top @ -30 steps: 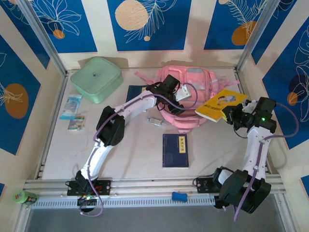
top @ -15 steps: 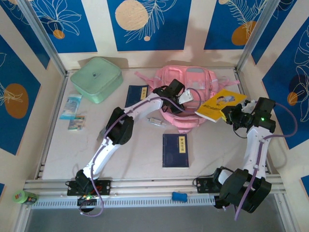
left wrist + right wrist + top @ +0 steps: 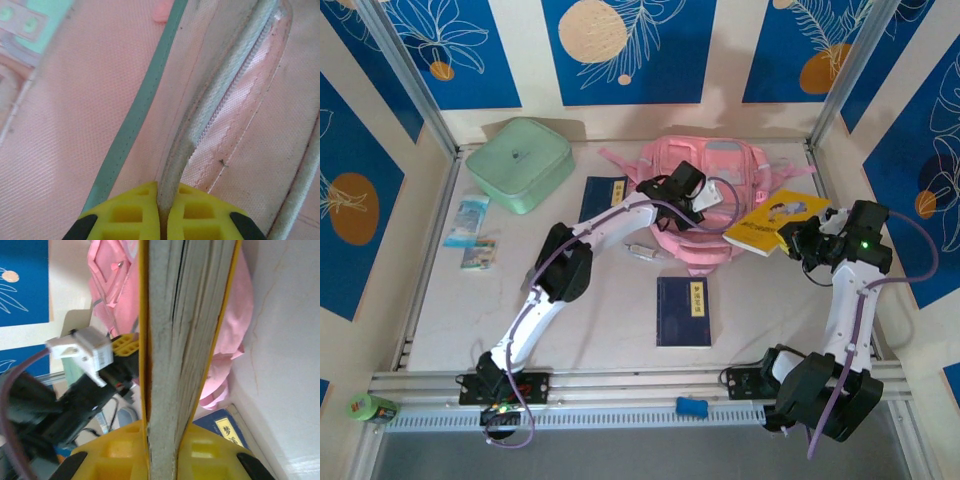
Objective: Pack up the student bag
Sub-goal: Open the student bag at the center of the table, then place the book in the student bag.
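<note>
One white, faintly veined table carried everything. The single student bag lay at the far middle of it, soft pink woven cloth with straps trailing at its far-left corner. Up close the bag showed a fine weave, a mint-green piping stripe and a pale zip tape with small teeth.

One mint green case, square with rounded corners and a zip round its rim, sat at the far left, well apart from the bag.

One yellow book, a soft-cover with a picture and print too small to read, hung tilted just right of the bag. The right gripper was clenched on its near edge, and the page block stood between the two yellow fingers.

Two dark blue booklets with gold characters, not legible, lay flat: one mid-table, the other left of the bag.

The left gripper was over the bag's near-left part. Its fingers were pinched together on the zip's pale edge.

Two small printed packets lay by the left wall. One small silvery piece lay just near the bag.
</note>
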Available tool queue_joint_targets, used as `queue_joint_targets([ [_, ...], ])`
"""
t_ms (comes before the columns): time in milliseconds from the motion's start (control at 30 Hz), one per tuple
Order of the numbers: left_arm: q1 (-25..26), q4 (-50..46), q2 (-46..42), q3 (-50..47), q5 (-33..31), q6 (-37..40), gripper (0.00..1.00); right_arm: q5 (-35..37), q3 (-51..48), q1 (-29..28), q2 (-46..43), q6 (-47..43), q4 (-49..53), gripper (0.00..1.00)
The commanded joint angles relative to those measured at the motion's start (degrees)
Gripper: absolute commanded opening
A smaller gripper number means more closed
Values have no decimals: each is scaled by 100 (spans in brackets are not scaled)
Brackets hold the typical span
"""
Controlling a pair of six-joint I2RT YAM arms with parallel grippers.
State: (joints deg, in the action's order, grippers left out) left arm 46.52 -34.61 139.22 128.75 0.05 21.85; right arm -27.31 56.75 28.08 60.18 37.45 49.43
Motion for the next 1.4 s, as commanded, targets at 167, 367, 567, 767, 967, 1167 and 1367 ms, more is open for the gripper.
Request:
queue_joint_targets([
  [167, -153, 60, -1296, -86, -510, -711, 0, 302, 43, -60, -451, -209, 542, 0],
  [367, -218, 65, -1370, 273, -505, -1166, 0, 21, -508, -778, -389, -100, 193, 0],
  [567, -352, 313, -1366, 476, -134, -1887, 0, -777, -986, -1203, -174, 70, -771, 0],
  [767, -451, 597, -1384, 556, 218, -2311, 0, -1315, -985, -1716, 441, 342, -2061, 0],
  [967, -473, 779, -1380, 555, 314, -2526, 0, -1132, -692, -2208, 1477, 501, -3606, 0],
  [1167, -486, 1050, -1354, 553, 559, -2762, 0, -704, -162, -2522, 2686, 509, -4717, 2],
  [1367, -537, 1156, -1318, 555, 687, -2868, 0, -526, 52, -2634, 3729, 737, -5679, 3],
])
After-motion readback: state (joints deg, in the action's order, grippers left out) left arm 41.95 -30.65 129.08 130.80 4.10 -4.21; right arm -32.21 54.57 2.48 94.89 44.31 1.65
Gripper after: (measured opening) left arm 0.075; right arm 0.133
